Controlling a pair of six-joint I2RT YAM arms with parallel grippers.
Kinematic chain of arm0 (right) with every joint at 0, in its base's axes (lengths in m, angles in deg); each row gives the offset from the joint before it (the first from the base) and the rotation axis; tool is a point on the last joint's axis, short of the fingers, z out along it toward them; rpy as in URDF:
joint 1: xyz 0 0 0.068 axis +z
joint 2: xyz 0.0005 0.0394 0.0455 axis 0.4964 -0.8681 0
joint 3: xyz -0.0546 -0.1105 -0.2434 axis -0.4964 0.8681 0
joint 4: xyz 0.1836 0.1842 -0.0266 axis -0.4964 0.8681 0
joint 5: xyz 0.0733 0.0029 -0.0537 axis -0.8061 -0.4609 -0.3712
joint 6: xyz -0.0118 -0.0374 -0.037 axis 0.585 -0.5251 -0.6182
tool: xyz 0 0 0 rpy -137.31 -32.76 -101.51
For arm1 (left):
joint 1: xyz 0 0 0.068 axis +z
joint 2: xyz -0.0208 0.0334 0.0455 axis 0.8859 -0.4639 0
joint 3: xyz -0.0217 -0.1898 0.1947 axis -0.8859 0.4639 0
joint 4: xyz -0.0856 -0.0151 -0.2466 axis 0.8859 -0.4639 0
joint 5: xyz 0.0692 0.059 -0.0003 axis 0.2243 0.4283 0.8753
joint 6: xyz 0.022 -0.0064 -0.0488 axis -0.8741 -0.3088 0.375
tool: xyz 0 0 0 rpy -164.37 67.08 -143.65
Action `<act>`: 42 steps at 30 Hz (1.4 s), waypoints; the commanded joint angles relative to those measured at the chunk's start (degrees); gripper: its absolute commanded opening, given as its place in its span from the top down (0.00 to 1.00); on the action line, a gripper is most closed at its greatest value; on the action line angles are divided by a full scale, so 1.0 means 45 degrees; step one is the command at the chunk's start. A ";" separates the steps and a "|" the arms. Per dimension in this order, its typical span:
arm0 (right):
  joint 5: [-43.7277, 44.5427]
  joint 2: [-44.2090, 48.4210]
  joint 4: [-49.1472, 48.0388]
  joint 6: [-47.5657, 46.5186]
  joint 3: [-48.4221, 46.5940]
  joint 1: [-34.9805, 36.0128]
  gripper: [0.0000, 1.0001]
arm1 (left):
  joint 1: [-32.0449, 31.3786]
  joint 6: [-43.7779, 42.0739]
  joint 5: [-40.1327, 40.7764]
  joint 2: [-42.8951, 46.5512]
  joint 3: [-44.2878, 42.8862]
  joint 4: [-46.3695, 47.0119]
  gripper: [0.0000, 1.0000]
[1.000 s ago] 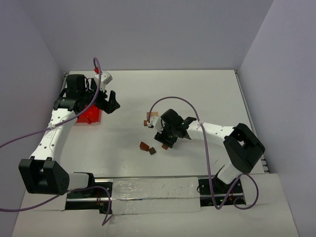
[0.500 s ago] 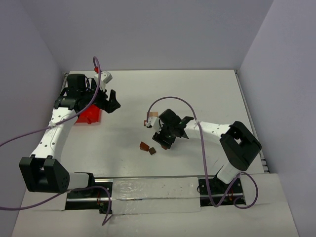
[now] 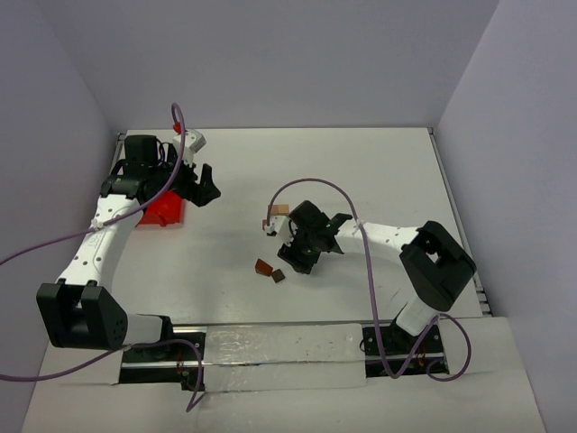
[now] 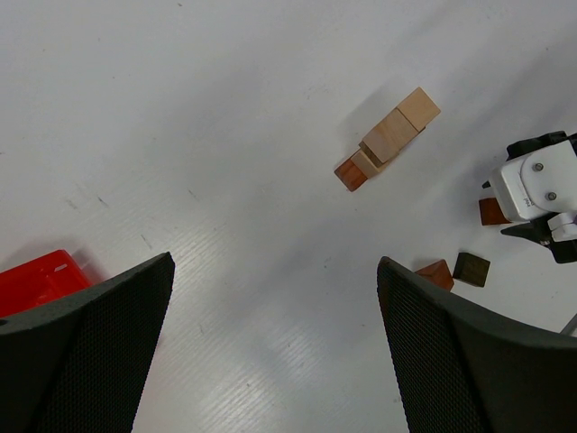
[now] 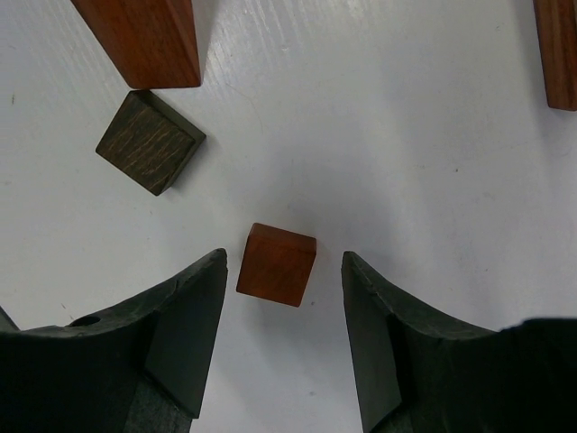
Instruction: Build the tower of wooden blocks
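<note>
My right gripper point(image 5: 282, 266) is open and low over the table, with a reddish-brown cube point(image 5: 277, 264) between its fingers, untouched. A dark brown cube point(image 5: 151, 142) and a reddish-brown bar point(image 5: 144, 36) lie just beyond it, and another reddish-brown piece point(image 5: 557, 50) lies at the upper right. In the top view the right gripper point(image 3: 297, 260) is beside two loose blocks point(image 3: 263, 266). A small group of tan blocks with a reddish-brown end point(image 4: 388, 140) sits by it, also seen from above point(image 3: 275, 219). My left gripper point(image 4: 275, 266) is open, empty and high above the table point(image 3: 203, 185).
A red plastic bin point(image 3: 165, 210) stands at the left under my left arm, and its corner shows in the left wrist view point(image 4: 36, 280). White walls close the table at the back and sides. Purple cables loop over both arms.
My right gripper has shifted slightly left and settled around the reddish-brown cube. My left arm has hardly moved.
</note>
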 commanded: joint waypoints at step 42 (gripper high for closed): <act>-0.1321 0.1545 0.2503 -0.2974 -0.1194 -0.0466 0.82 | 0.0054 -0.0713 -0.1467 -0.1001 -0.0983 0.0486 0.01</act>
